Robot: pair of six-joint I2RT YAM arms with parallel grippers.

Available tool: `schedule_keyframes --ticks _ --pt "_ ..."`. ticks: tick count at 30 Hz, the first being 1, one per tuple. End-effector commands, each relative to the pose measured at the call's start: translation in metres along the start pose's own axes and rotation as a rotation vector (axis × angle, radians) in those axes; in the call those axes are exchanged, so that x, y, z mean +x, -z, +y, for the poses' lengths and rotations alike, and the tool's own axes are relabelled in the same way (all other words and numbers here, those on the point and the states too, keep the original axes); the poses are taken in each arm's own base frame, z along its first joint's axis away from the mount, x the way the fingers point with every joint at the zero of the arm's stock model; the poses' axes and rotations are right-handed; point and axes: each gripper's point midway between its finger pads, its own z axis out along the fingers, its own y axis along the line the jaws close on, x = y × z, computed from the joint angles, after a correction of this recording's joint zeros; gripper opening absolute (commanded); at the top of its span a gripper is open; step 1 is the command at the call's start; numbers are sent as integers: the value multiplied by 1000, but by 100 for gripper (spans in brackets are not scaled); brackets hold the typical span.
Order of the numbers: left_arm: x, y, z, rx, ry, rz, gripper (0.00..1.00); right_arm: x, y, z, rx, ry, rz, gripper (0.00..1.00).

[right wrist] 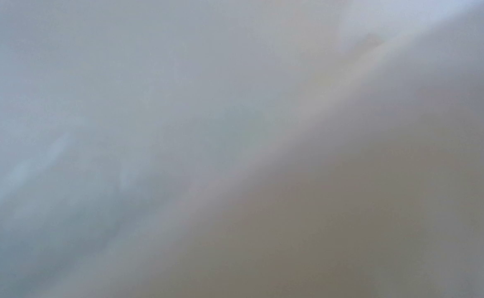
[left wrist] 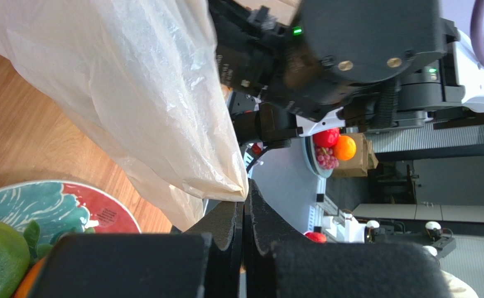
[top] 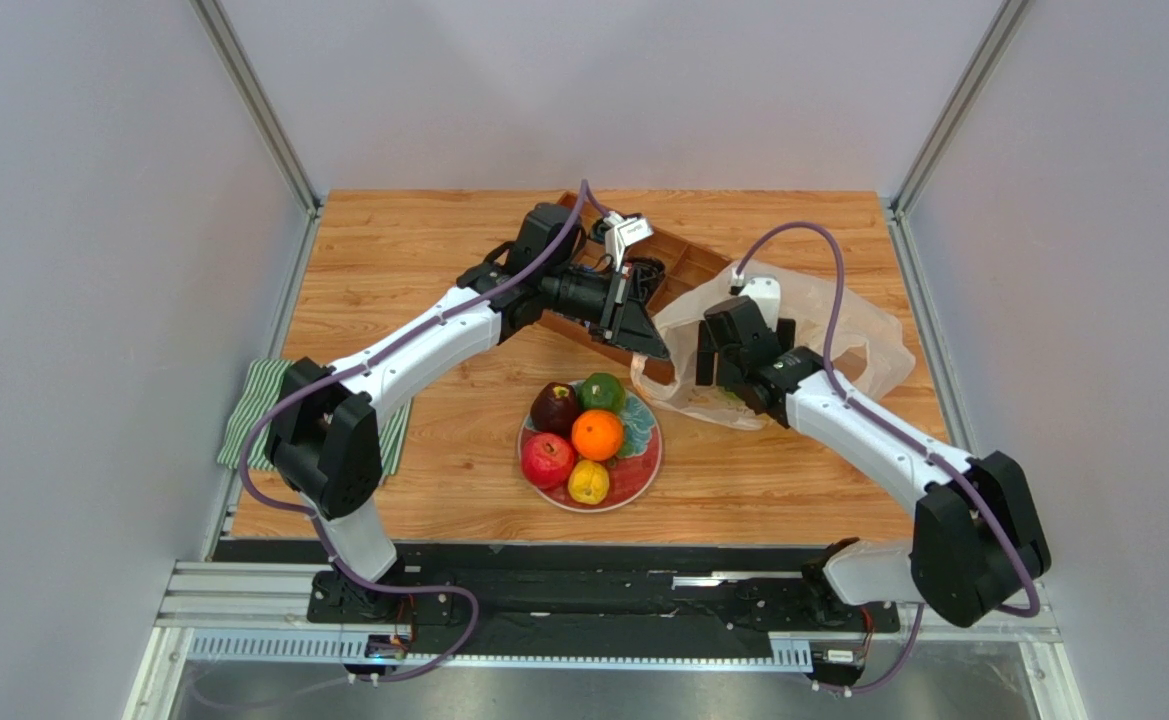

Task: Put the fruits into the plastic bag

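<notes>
Plastic bag (top: 846, 338) spreads beside the left claw (top: 650, 338), its rim held up for loading; fruits (top: 590, 435) sit near the claw, toward the bases. Left wrist: claw pressed together on bag film. Right wrist: only film shows; I cannot tell the right claw's state.

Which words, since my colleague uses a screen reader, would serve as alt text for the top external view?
Two robot arms reach over a wooden table: the left gripper pinches the edge of a translucent plastic bag while the right gripper sits at its mouth. Five fruits sit on a red-rimmed plate nearby.
</notes>
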Motion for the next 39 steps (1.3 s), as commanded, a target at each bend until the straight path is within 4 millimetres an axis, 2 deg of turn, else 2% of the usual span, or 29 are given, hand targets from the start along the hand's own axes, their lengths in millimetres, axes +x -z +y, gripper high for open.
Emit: schedule_keyframes --ticks 1,6,9,15,16,19,26,29,32,33,36,37,39 --pt "-10 4 -17 38 -59 -18 0 -23 19 9 -101 -45 -84 81" --pt "-9 4 -15 36 -57 -17 0 -33 39 22 -235 -46 -147 75" --pt "-9 4 -15 36 -55 -17 0 -38 57 40 -384 -12 -190 72" --pt "-8 1 -11 33 -45 -12 0 -39 109 56 -639 32 -274 71" --pt "-8 1 -10 31 -45 -12 0 -39 125 59 -698 35 -297 71" --pt "-8 1 -10 30 -45 -13 0 -40 153 61 -800 23 -337 71" --pt "-8 1 -9 26 -47 -15 0 -30 200 73 -990 -16 -373 70" --pt "-8 1 -8 24 -44 -15 0 -26 214 81 -1049 -11 -367 70" --pt "-8 1 -8 24 -44 -15 0 -18 217 89 -1067 -7 -337 69" --pt "-8 1 -9 25 -45 -15 0 -14 211 90 -1049 -2 -325 68" --pt "-8 1 -7 22 -42 -15 0 -3 213 103 -1051 42 -306 68" --pt "-8 1 -6 18 -43 -17 0 6 222 113 -1085 77 -289 68" --pt "-8 1 -8 20 -45 -14 0 12 229 124 -1105 101 -285 68"
